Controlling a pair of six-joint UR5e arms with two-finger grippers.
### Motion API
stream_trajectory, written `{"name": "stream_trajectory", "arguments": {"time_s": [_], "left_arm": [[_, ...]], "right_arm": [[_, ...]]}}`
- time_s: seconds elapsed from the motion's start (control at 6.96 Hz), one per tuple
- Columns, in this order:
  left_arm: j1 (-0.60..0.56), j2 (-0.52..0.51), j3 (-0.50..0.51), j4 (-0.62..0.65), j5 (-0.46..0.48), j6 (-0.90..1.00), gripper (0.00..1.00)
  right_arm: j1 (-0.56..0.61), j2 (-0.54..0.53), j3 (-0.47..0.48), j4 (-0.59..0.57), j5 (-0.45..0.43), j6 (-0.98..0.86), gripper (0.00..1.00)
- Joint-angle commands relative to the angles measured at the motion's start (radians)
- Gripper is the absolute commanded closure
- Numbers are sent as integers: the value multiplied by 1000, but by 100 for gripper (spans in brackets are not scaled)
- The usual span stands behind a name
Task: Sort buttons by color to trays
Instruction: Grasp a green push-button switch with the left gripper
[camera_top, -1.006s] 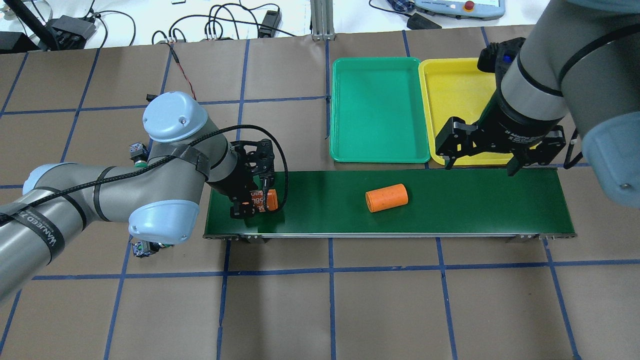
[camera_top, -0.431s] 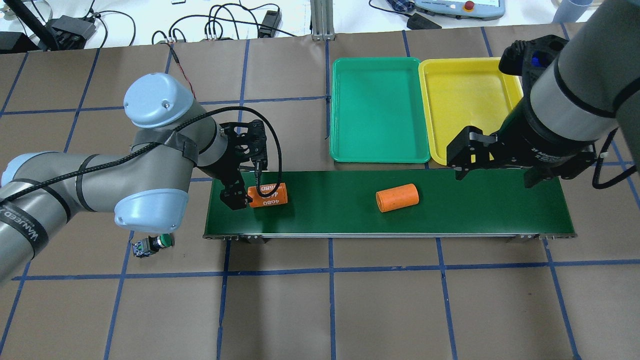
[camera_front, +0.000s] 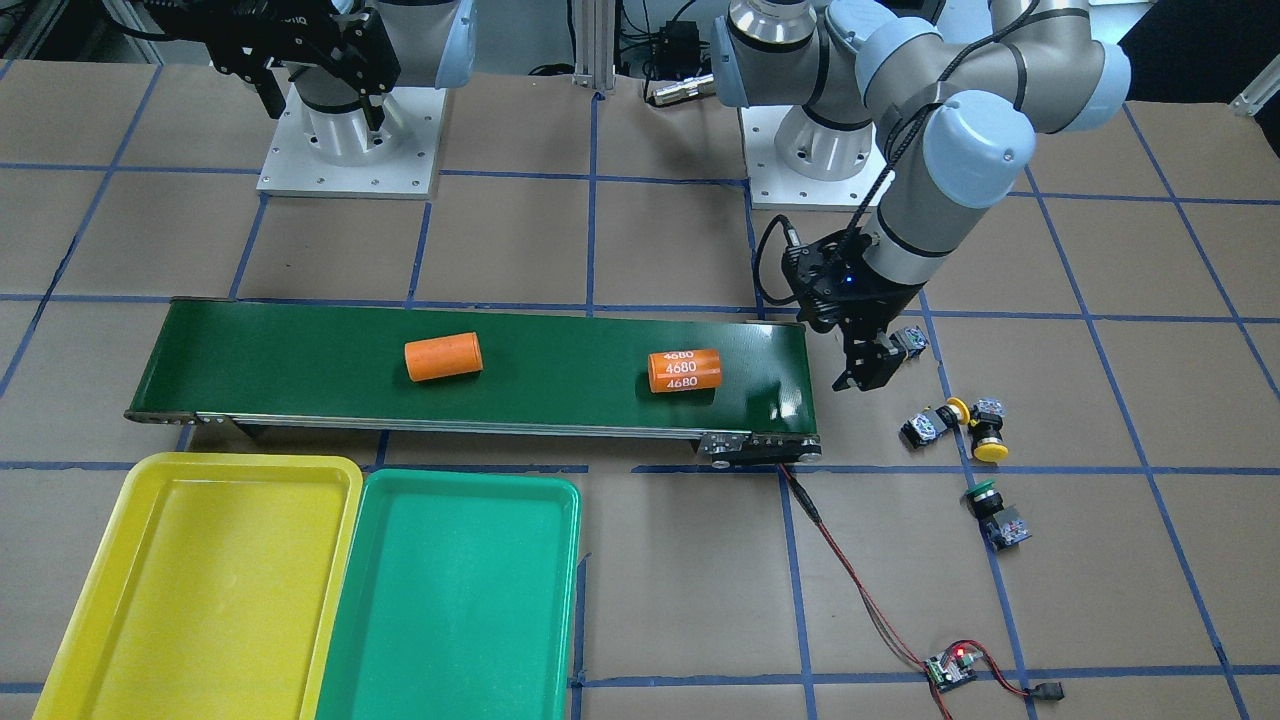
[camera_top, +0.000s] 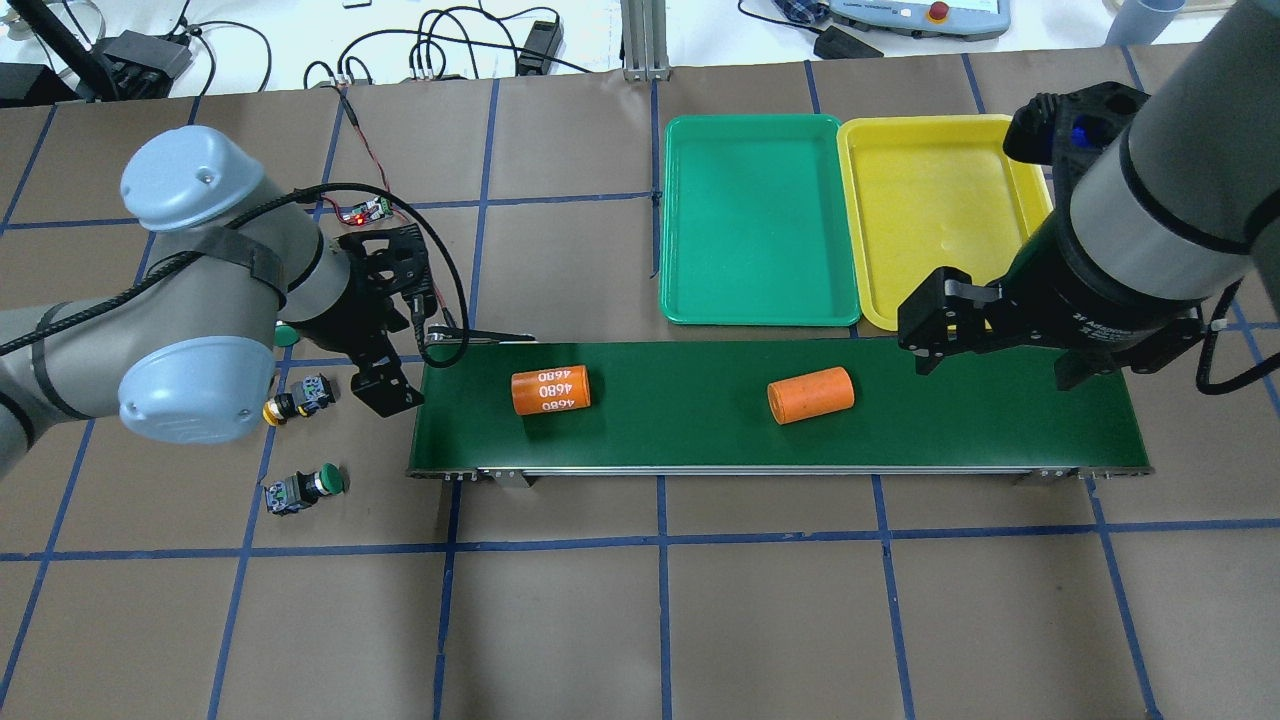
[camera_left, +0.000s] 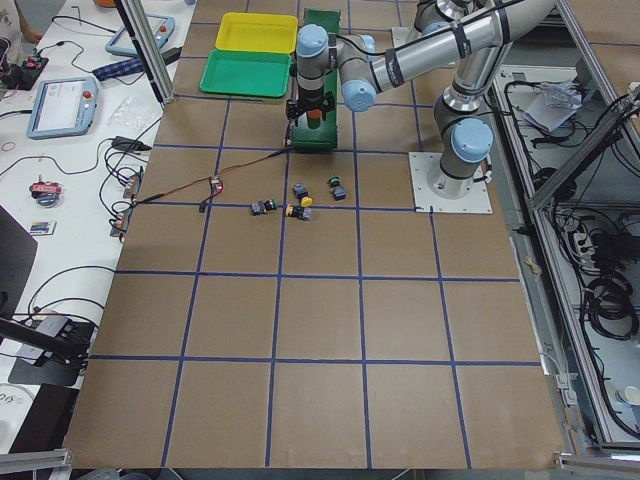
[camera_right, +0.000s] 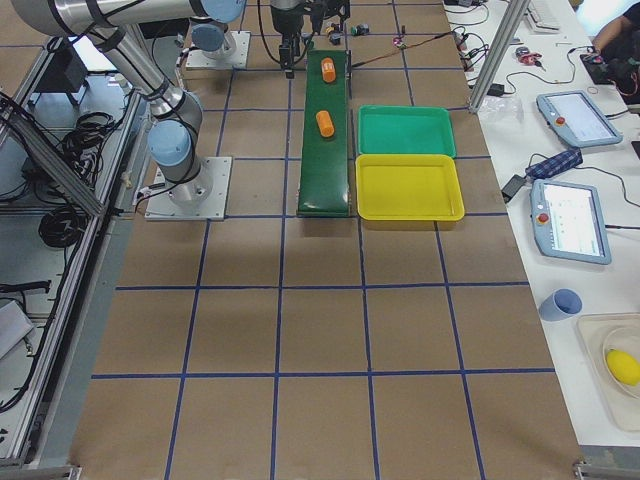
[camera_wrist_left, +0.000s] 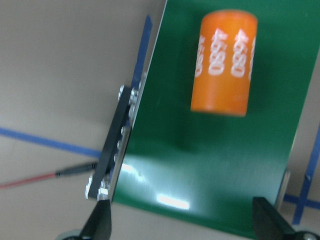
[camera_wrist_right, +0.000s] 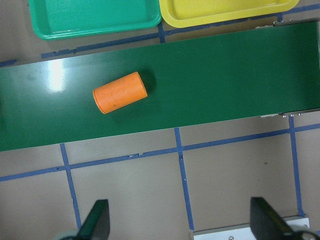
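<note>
1. Four buttons are found on the bench (camera_front: 700, 600), past the conveyor's end on the robot's left. A yellow-capped button (camera_front: 990, 435) and a second yellow-capped button (camera_front: 928, 422) lie close together. A green-capped button (camera_front: 993, 510) is set nearer the operators' side. A fourth button (camera_front: 908, 340) is seen just beside the left tool; its green cap is plainly made out from overhead.
2. The green tray (camera_top: 760, 220) and the yellow tray (camera_top: 930, 200) are placed side by side with rims touching. They are on the far side of the belt from the robot, well apart from the buttons.
3. The left tool (camera_front: 868, 365) is held low over the bench just off the belt's end. It is released, its fingers spread wide with nothing between them.
4. The right tool (camera_top: 1000, 352) is held above the belt's other end, next to the yellow tray. It is likewise released and empty.
5. Two orange cylinders are laid on their sides on the dark-green conveyor belt (camera_top: 700, 430): a cylinder marked 4680 (camera_top: 550, 390) toward the left tool, and a plain cylinder (camera_top: 810, 395) near the middle.
6. A small circuit board (camera_front: 950, 668) is joined to the belt's end by a red wire.
</note>
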Motion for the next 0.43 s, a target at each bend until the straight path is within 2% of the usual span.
{"name": "stream_trajectory", "arguments": {"time_s": [0.0, 0.14, 0.29], "left_arm": [[160, -4, -34, -29, 104, 110, 0], [234, -11, -66, -26, 99, 229, 0], [262, -22, -93, -15, 99, 258, 0]], "right_arm": [[2, 10, -4, 35, 28, 8, 0], [2, 1, 1, 97, 28, -5, 0], [3, 33, -10, 113, 38, -6, 0]]}}
